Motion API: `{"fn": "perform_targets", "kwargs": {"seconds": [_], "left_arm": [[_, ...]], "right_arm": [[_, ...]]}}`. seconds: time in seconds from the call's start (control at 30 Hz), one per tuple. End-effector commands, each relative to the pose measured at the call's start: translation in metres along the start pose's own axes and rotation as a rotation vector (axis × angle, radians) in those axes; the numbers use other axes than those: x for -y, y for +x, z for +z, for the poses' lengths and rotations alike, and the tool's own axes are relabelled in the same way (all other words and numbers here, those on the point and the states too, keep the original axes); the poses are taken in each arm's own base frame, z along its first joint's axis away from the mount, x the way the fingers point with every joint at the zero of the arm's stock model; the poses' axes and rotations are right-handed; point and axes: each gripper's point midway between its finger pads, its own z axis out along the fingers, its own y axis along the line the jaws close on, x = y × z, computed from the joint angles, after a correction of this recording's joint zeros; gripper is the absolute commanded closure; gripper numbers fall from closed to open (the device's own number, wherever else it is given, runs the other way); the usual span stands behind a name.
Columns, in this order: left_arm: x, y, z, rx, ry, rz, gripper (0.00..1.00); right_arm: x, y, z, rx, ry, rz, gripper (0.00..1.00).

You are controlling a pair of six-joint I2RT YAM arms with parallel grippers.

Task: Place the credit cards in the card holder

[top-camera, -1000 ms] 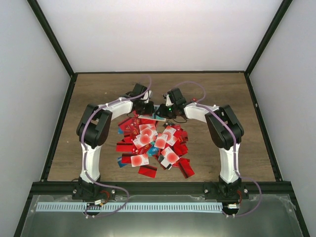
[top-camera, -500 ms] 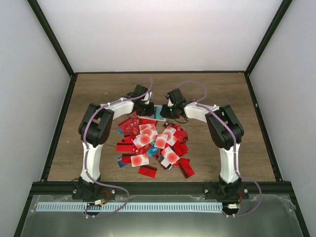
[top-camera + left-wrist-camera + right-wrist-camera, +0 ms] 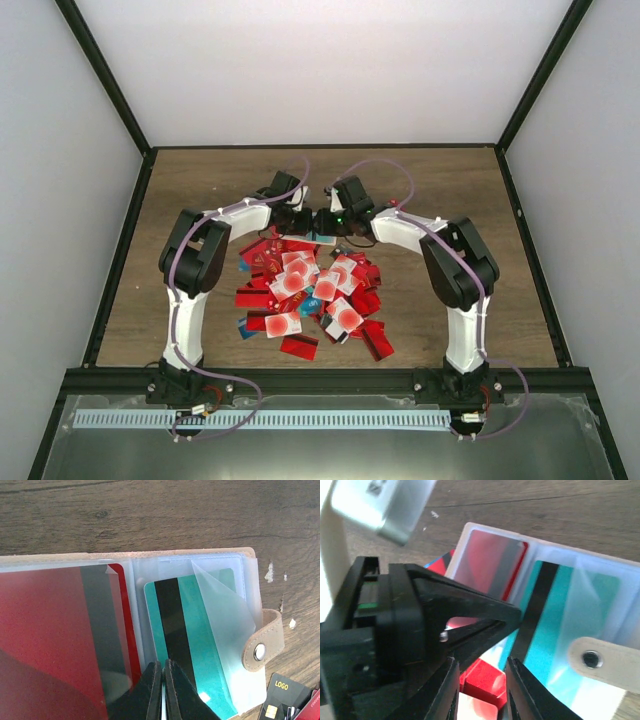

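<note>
Change: left claw (image 3: 161, 680) has gone from slightly parted to clenched, fingertips meeting on the near edge of the teal card (image 3: 200, 645). Cannot tell whether the edge is nipped between them or only pushed. The right arm has barely moved, and both wrists still nearly meet over the card holder (image 3: 200, 551).

Meaning (judgement): insertion under way, not finished. The card lies ahead of the left fingertips, partly under the lifted clear flap (image 3: 225, 620), its near end outside the pocket. A red card (image 3: 50, 630) is already sleeved in the pocket left of the claw.

Pose: left wrist pitched down, fingers pointing forward along the card. Right claw (image 3: 481, 690) is half-spread, gripping nothing visible, low beside the left claw. The remaining credit cards (image 3: 310, 295) lie heaped behind both claws.
</note>
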Motion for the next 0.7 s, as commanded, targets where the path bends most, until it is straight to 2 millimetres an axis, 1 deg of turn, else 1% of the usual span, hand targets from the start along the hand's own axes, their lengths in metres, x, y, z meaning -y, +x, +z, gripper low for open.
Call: {"fn": "perform_targets", "kwargs": {"seconds": [0.0, 0.2, 0.33, 0.57, 0.67], "left_arm": [[-0.005, 0.002, 0.006, -0.016, -0.018, 0.003, 0.95], [-0.005, 0.002, 0.007, -0.02, -0.014, 0.002, 0.95], [-0.005, 0.003, 0.008, -0.022, -0.011, 0.002, 0.95], [-0.004, 0.004, 0.011, -0.028, -0.003, -0.001, 0.96], [-0.005, 0.005, 0.011, -0.029, -0.005, -0.001, 0.96]], "right_arm": [[-0.013, 0.001, 0.0, 0.018, -0.009, -0.008, 0.72], [-0.001, 0.006, 0.016, -0.002, 0.041, 0.014, 0.72], [0.01, 0.007, 0.02, 0.0, 0.087, 0.014, 0.72], [0.016, 0.002, 0.02, 0.023, 0.127, 0.004, 0.71], [0.022, -0.003, 0.017, 0.039, 0.162, -0.004, 0.71]]}}
